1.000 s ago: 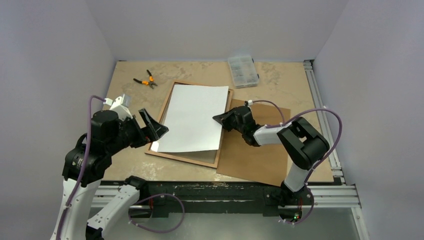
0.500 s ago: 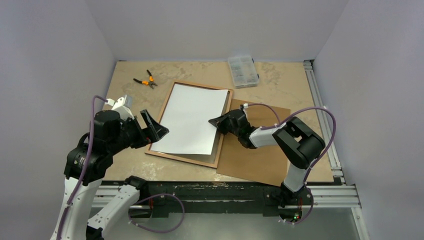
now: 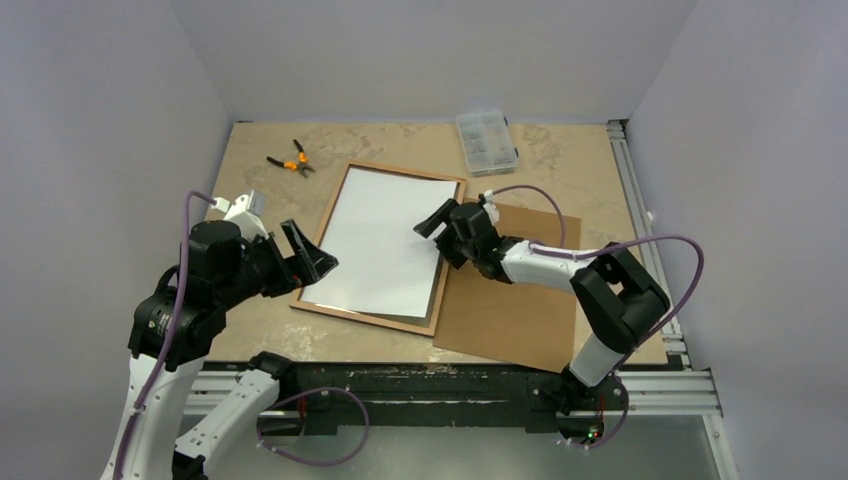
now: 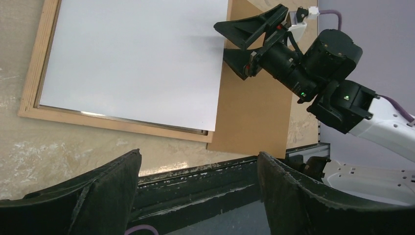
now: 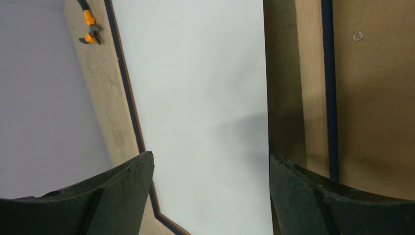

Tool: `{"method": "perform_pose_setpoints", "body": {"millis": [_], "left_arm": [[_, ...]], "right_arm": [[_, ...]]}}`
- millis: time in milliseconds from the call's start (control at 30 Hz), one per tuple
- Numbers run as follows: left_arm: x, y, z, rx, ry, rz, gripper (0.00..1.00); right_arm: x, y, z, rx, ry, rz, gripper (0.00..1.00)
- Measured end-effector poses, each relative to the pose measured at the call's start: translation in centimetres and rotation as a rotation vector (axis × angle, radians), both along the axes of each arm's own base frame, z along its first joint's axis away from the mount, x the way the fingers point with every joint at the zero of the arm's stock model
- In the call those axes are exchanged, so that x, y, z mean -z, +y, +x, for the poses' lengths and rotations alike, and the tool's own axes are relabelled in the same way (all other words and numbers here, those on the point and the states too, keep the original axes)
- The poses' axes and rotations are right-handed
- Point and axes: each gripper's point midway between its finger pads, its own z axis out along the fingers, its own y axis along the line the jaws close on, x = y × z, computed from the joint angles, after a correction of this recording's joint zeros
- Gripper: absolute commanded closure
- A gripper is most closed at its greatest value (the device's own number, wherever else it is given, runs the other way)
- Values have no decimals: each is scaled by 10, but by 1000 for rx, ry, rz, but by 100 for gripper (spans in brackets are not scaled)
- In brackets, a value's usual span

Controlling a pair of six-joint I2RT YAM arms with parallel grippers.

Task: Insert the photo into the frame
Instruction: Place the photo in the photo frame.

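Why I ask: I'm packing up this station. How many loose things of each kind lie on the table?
photo: 1
frame: 1
brown board: 1
pliers: 1
clear compartment box: 1
Total: 5

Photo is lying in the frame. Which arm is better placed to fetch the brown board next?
Right. The right gripper, open, hovers at the right rail of the frame, beside the board, which lies on that arm's side. The left gripper sits across the frame, farther off.
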Motion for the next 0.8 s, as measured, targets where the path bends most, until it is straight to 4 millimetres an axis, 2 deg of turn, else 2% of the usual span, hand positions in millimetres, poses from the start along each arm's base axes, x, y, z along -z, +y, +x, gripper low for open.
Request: {"method": "perform_pose_setpoints", "body": {"millis": [200,433,633,800], "left_arm": [[0,0,0,2,1,-1,15],[11,-1,2,3,39,11,15],[38,-11,10,34,141,18,15],[68,-23,18,73,249,22,16]], "right_arm": [[-23,-19,4,-25,-43,-195,14],[-16,-51,-11,-97,-38,-418,12],[-8,-71,-22,-161,-21,-485,15],[6,-81,-28,-220,28,-465,24]]}}
